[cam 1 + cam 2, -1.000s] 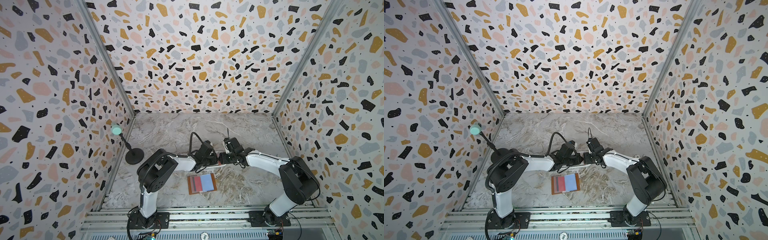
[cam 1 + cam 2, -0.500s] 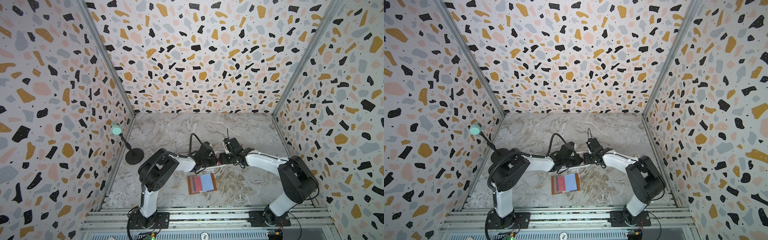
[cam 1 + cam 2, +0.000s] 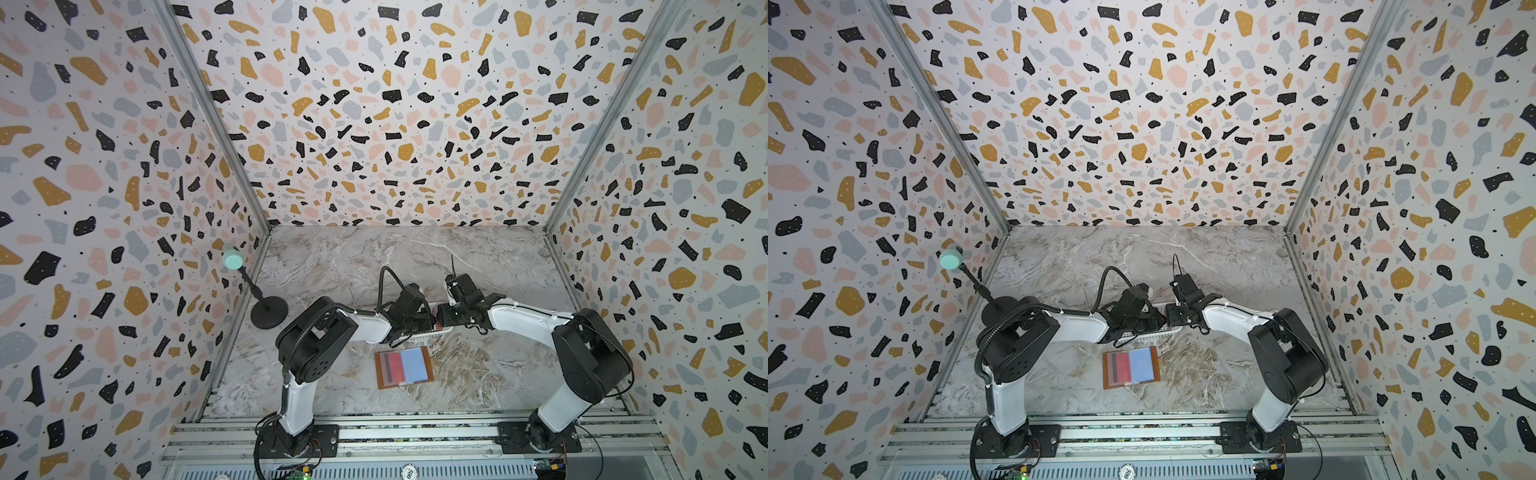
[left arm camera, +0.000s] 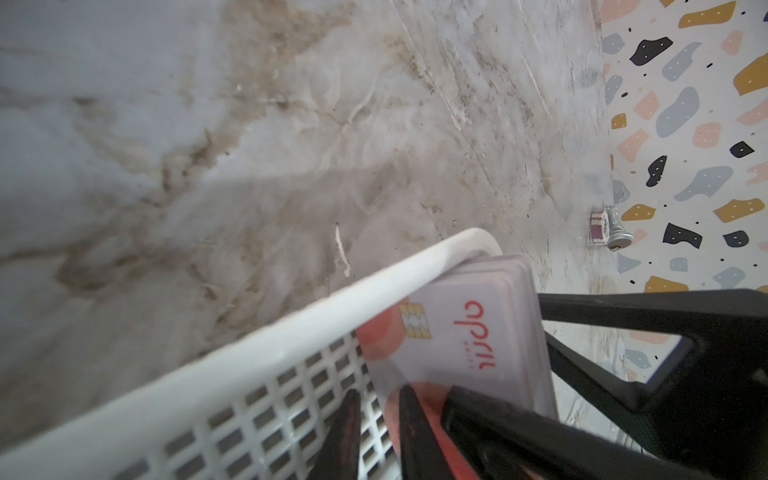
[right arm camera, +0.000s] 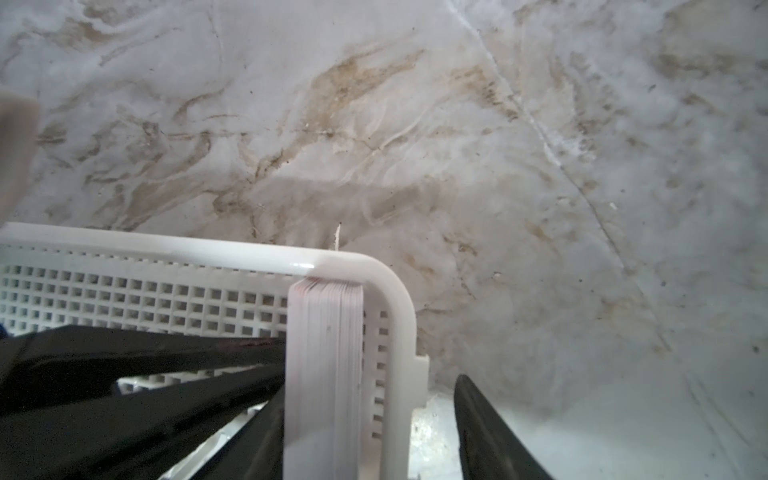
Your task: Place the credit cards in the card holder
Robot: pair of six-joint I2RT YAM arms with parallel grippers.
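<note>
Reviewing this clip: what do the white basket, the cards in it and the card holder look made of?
White basket: moulded plastic, glossy rim, grid of square holes. Credit cards: probably thin stiff plastic, smooth printed face with a chip. Card holder: tan leather or imitation, pale plastic-looking sleeves; too small to be sure.

Terrazzo walls [image 3: 374,124], seemingly marble floor [image 3: 332,257]
</note>
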